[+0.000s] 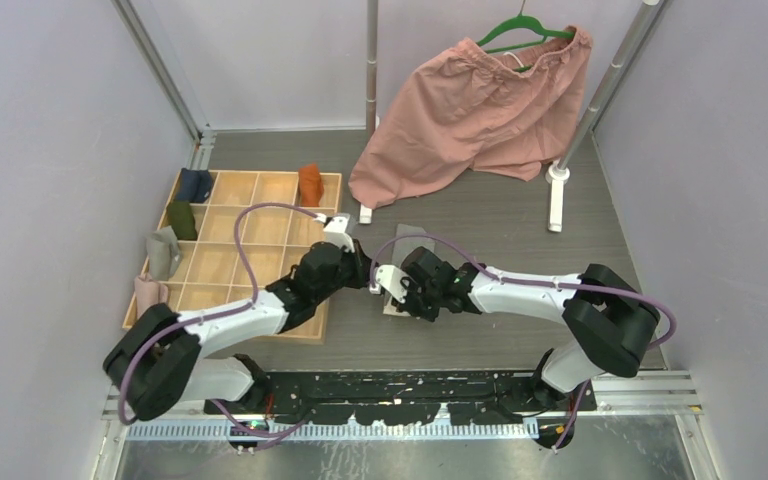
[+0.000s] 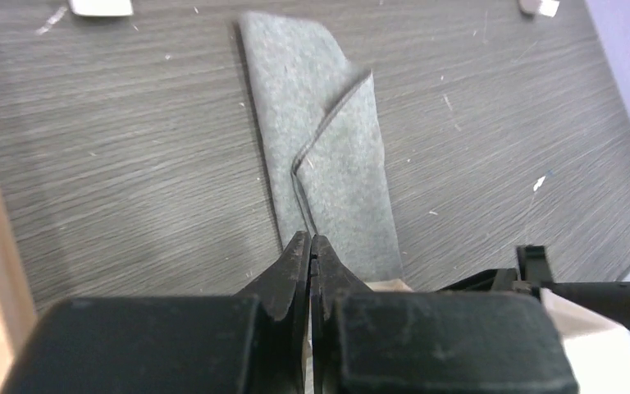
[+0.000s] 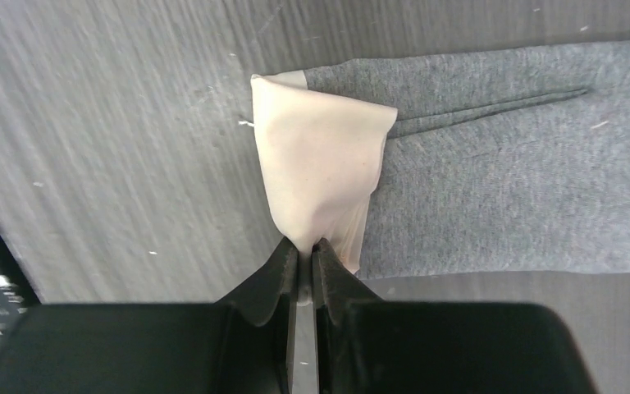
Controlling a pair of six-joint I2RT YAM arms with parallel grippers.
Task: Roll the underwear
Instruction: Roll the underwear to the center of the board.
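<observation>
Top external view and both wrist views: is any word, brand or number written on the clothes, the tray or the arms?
None can be read. The grey underwear, pink shorts and wooden tray show no print or label; the left arm and right arm carry no legible marking.

Your left arm (image 1: 230, 325) reads clearly: a bulky, rounded black shoulder joint, a smooth white link, then black wrist housing capped by a small white block. A purple cable (image 1: 278, 205) runs off it in a thin loop. Your right arm (image 1: 520, 292) is its twin, with a black shoulder, white link, black wrist and white block, and a second purple cable (image 1: 420, 237). Up close, your left gripper (image 2: 310, 246) is matte black, two tapered fingers on a boxy, lightly scuffed body. Your right gripper (image 3: 305, 250) looks the same, with black wedge fingers and a blocky black body.
</observation>
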